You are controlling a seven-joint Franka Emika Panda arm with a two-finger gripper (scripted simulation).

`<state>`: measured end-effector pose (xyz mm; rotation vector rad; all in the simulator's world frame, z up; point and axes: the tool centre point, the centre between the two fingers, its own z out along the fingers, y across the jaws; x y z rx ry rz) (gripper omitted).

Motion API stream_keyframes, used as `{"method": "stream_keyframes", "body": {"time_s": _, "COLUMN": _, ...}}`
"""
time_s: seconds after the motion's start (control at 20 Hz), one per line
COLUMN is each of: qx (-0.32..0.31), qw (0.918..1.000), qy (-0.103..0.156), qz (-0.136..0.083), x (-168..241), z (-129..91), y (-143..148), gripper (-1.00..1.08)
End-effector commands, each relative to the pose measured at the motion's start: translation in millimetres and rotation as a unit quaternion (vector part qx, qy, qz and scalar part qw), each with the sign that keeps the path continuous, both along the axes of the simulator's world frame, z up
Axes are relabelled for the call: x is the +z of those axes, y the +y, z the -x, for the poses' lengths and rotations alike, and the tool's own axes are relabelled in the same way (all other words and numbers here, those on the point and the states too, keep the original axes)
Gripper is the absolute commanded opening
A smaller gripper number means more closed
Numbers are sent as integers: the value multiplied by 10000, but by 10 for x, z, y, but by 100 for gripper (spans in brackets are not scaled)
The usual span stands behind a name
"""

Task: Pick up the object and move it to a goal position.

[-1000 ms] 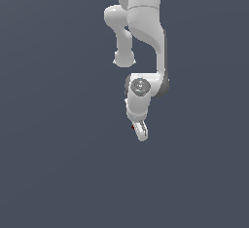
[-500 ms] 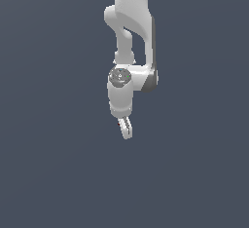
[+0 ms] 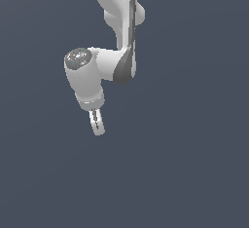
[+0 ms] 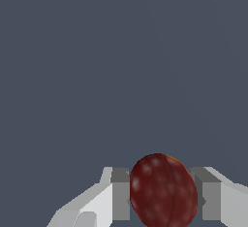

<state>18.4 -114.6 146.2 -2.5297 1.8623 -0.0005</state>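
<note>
In the wrist view a dark red roundish object [image 4: 163,192] sits between my two fingers [image 4: 121,194], whose grey pads press against its two sides. My gripper [image 4: 164,197] is shut on it. In the exterior view the white arm hangs down from the top, and the gripper [image 3: 98,127] points downward over the plain dark ground; the object is hidden by the fingers there.
Only a flat, uniform dark grey-blue surface [image 3: 194,173] lies around and beneath the arm. No other objects, containers or edges show in either view.
The arm has swung toward the exterior view's left and nearer to the camera, so the wrist and gripper look larger now. The fingers stay shut.
</note>
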Motion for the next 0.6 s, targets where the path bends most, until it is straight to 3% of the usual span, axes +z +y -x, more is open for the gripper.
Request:
{"method": "stream_keyframes", "body": {"time_s": 0.0, "qx": 4, "qw": 10000, "qy": 3, "qz": 1, "x": 188, "z": -43, "y": -250, "gripper": -100}}
{"method": "stream_keyframes", "body": {"time_s": 0.3, "qx": 7, "qw": 10000, "qy": 3, "qz": 3, "x": 591, "z": -163, "y": -790, "gripper": -100}}
{"method": "stream_keyframes", "body": {"time_s": 0.55, "qx": 10, "qw": 10000, "qy": 3, "qz": 3, "x": 806, "z": -238, "y": -1078, "gripper": -100}}
